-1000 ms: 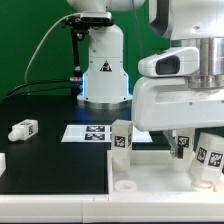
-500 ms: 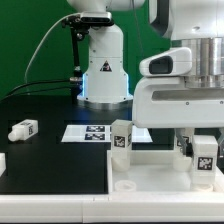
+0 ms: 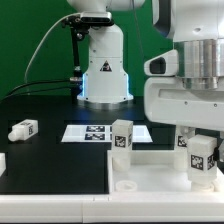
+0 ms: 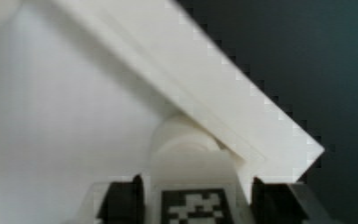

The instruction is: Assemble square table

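Exterior, gripper: my jaws were clamped on the held leg, which stood in its socket at the tabletop's near corner toward the exterior view's right
Exterior, tabletop: the white slab lay flat on the black table, rim and ribs up, with a round socket showing near its front corner
Exterior, standing leg: it stood upright at the slab's far corner, well apart from my hand (seated or merely resting there, I could not tell)
Exterior, hidden leg: another tagged leg showed just beside my hand, partly covered by it
Exterior, loose leg: it lay on its side toward the exterior view's left, near the marker board
Wrist, fingers: dark pads sat flush against both sides of the held leg, its tag facing the camera
Wrist, tabletop: plain white surface and a raised rim ran slantwise past the leg's rounded end, and the socket's ring showed around that end
Risk, aim: with the leg already in its socket, I judged I could tilt it as I turned it
Risk, grip: the pads held smooth plastic, so a turn against a tilted start could make the leg slip or jam
Risk, neighbour: a sideways move could knock the hidden leg over
Risk, slab: a hard push off-centre might slide the slab
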